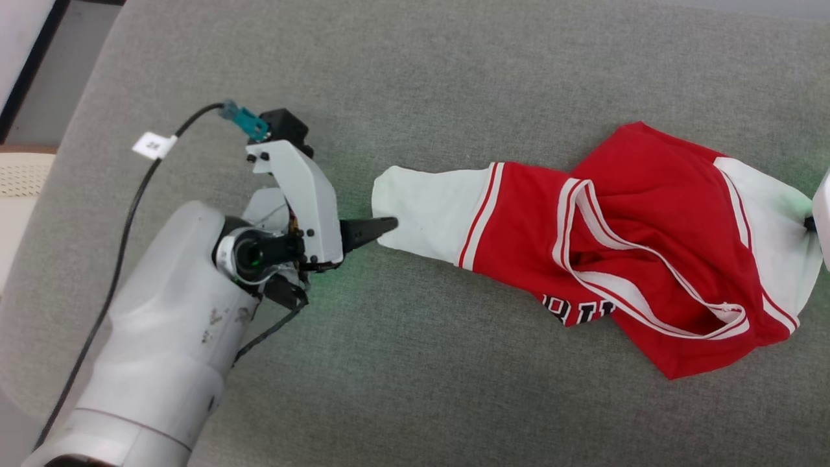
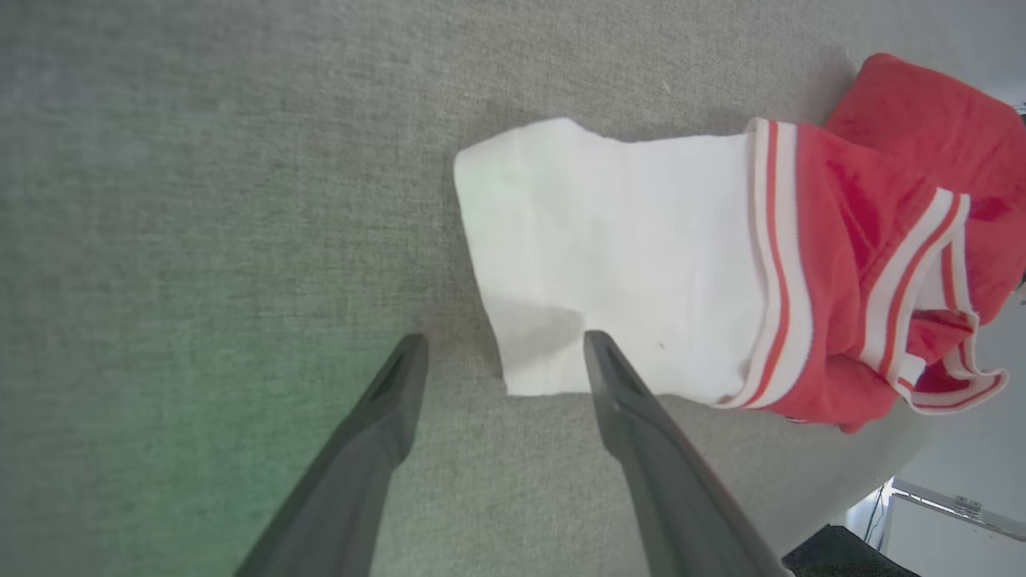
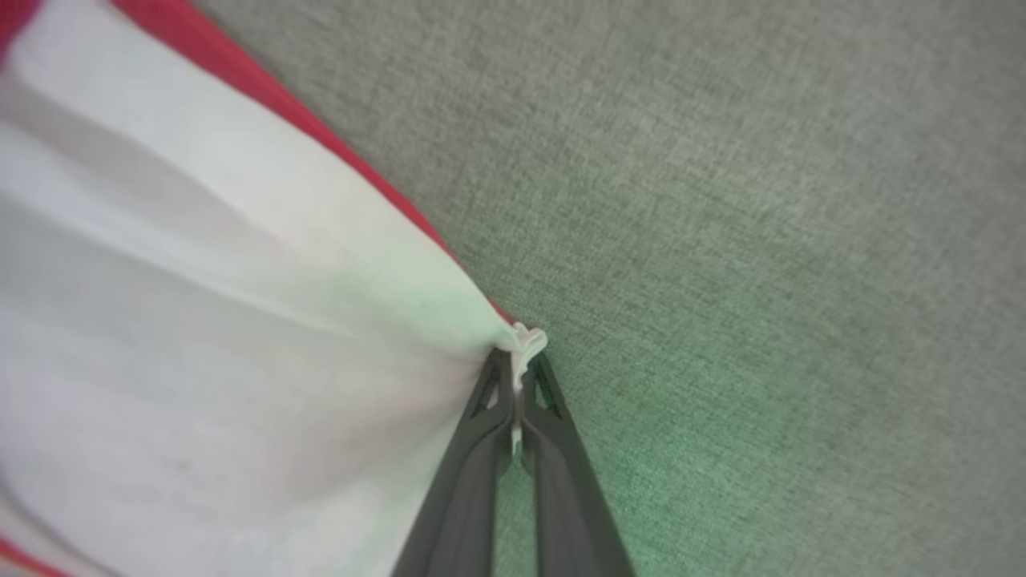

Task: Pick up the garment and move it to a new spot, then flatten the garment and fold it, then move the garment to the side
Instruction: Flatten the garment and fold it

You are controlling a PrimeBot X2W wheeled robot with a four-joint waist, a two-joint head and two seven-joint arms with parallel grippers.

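Garment (image 1: 648,246): crumpled on grey table (image 1: 454,65), toward right side. Right gripper (image 3: 517,361): pinched on white sleeve (image 3: 240,320) hem. Left gripper (image 2: 503,340): spread, straddling opposite sleeve (image 2: 617,256) corner. Close fully on fabric before lifting; pull evenly.

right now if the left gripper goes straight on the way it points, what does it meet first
The white sleeve of the garment: its near corner lies between the open fingers, though height above it is unclear.
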